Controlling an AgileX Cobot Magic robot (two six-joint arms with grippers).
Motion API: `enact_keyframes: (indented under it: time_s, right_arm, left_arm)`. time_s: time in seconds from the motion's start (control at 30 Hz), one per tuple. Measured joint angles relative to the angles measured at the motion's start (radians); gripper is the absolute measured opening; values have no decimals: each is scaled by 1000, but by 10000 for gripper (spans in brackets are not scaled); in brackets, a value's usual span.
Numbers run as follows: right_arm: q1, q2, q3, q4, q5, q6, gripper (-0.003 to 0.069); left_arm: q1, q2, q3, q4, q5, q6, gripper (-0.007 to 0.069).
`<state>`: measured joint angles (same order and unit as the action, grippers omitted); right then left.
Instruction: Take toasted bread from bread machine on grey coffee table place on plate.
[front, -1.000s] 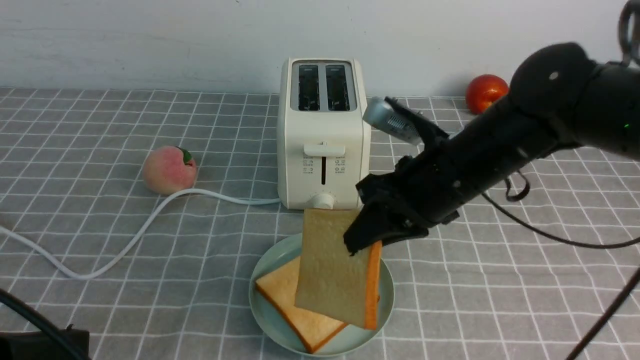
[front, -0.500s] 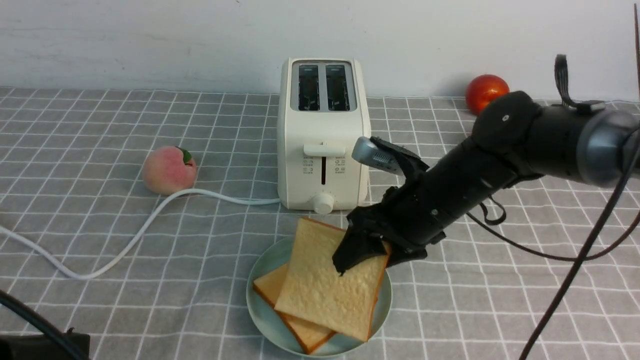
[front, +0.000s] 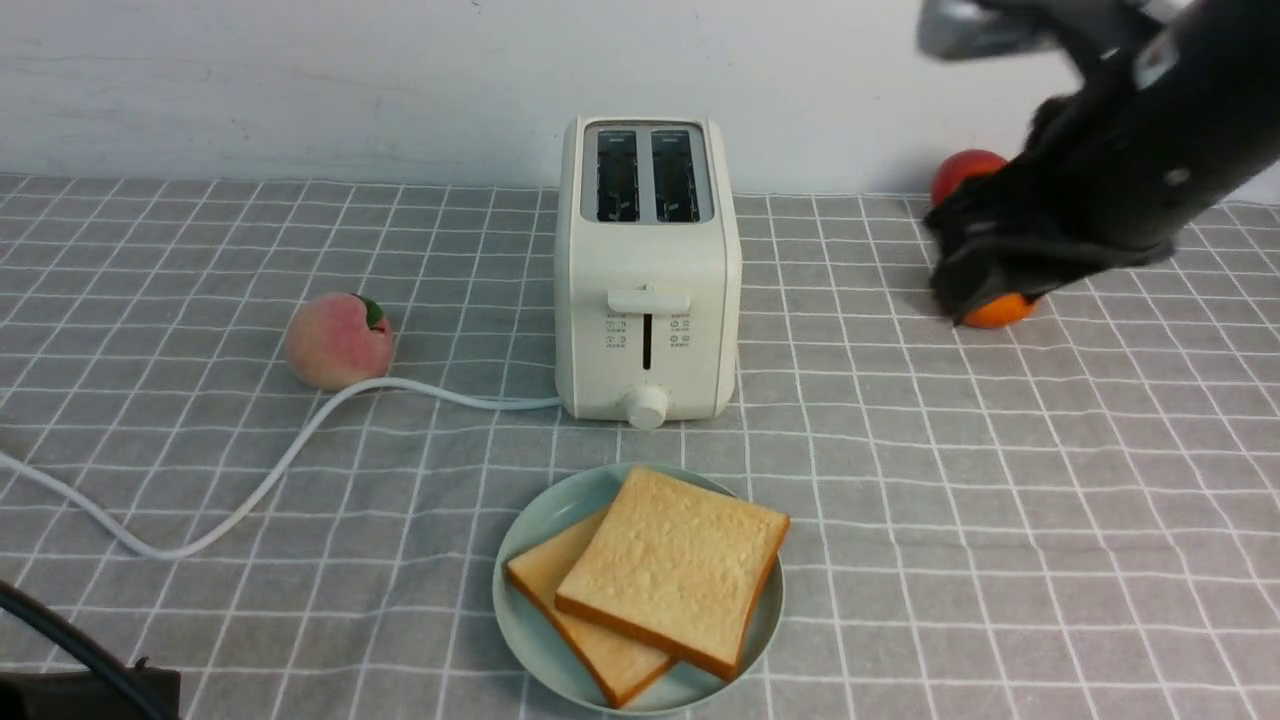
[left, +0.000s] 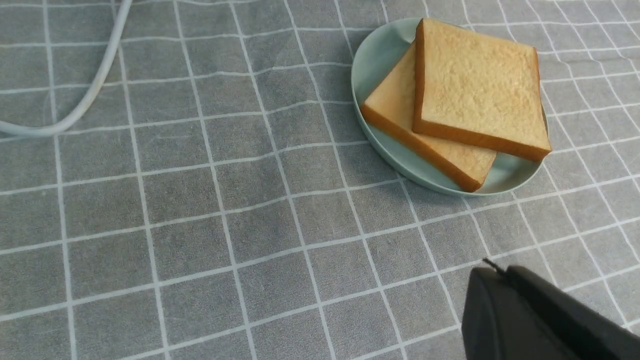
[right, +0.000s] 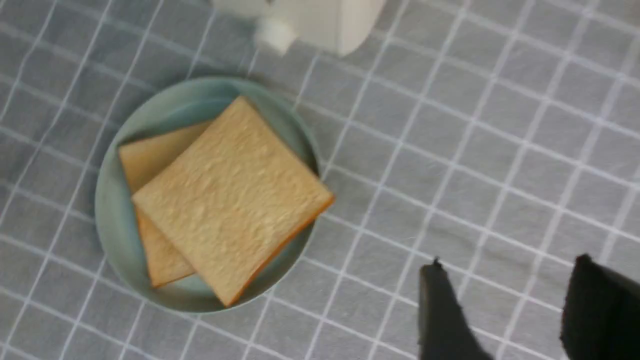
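Toast (front: 672, 570) sits stacked on the plate (front: 543, 517) before the bread machine (front: 648, 270); right gripper (right: 509, 261) hangs high, jaws apart, empty; left gripper (left: 505, 310) barely in view, cannot tell.

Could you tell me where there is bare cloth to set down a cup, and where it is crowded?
The widest bare patch lies right of the plate and toaster, this side of the right gripper. Another lies left of the plate, in front of the cord. It is crowded between toaster and plate, and around the peach and cord.
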<state>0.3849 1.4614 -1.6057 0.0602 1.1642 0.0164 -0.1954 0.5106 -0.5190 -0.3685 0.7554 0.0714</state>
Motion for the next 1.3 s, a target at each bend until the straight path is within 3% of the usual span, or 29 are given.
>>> enact_keyframes:
  time_s: [0.1, 0.13, 0.17, 0.23, 0.33, 0.5, 0.7, 0.9, 1.3]
  right_arm:
    - [0, -173, 7, -96, 9, 103, 92]
    - [0, -184, 9, -100, 8, 108, 92]
    - [0, -290, 41, -127, -22, 149, 10]
    - [0, -421, 122, -141, -83, 172, -14]
    - [0, -564, 249, -147, -191, 181, -15]
    - [0, -1007, 750, -176, -599, 184, -5]
    - [0, -1376, 1179, -180, -879, 232, 0]
    - [0, -1473, 1317, -209, -971, 235, 14]
    - [0, -1473, 1323, -225, -991, 235, 31]
  left_arm:
    - [0, 0, 0, 0, 0, 0, -14]
    - [0, 0, 0, 0, 0, 0, -14]
    - [0, 0, 0, 0, 0, 0, -14]
    - [0, 0, 0, 0, 0, 0, -14]
    - [0, 0, 0, 0, -1, 0, -14]
    - [0, 0, 0, 0, -1, 0, -14]
    - [0, 0, 0, 0, -14, 0, -14]
    - [0, 0, 0, 0, -26, -1, -14]
    - [0, 0, 0, 0, -26, -3, -14]
